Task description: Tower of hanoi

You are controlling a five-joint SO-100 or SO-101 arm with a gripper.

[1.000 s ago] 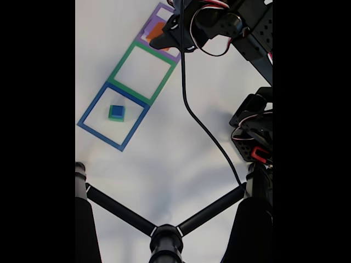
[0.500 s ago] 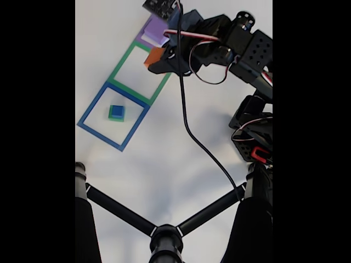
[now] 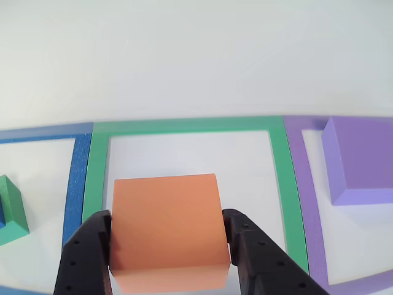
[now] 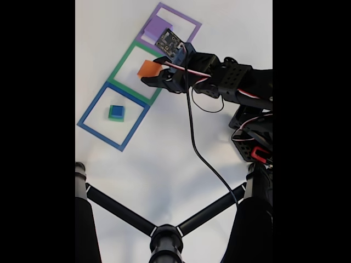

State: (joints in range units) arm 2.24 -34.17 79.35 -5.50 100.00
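the orange block (image 3: 166, 230) is pinched between the two black fingers (image 3: 86, 258) of the hand (image 3: 167, 246), one finger pressed against each side face, as seen in the other view. in that view the block sits over the green frame (image 3: 279, 178), its lower edge near the frame's near side; whether it rests on the white counter (image 3: 196, 55) or is held just above it cannot be told. in the fixed view the orange block (image 4: 148, 68) is seen inside the green frame (image 4: 118, 82), at the tip of the hand (image 4: 153, 74), with the arm (image 4: 236, 82) reaching in from the right. the purple block (image 3: 359, 160) lies inside the purple frame (image 3: 310, 227), to the right of the orange block in the other view and apart from it; in the fixed view the purple block (image 4: 156, 26) is at the top, partly hidden behind the small board (image 4: 169, 41) mounted on the hand. the green block (image 3: 9, 209) is seen at the left edge of the other view, inside the blue frame (image 3: 77, 178). in the fixed view the blue cube (image 4: 116, 110) is stacked on the green block (image 4: 116, 118), both within the blue frame (image 4: 90, 112). a black cable (image 4: 194, 142) is run from the hand down across the counter, and a black stand (image 4: 164, 235) fills the bottom of the fixed view.
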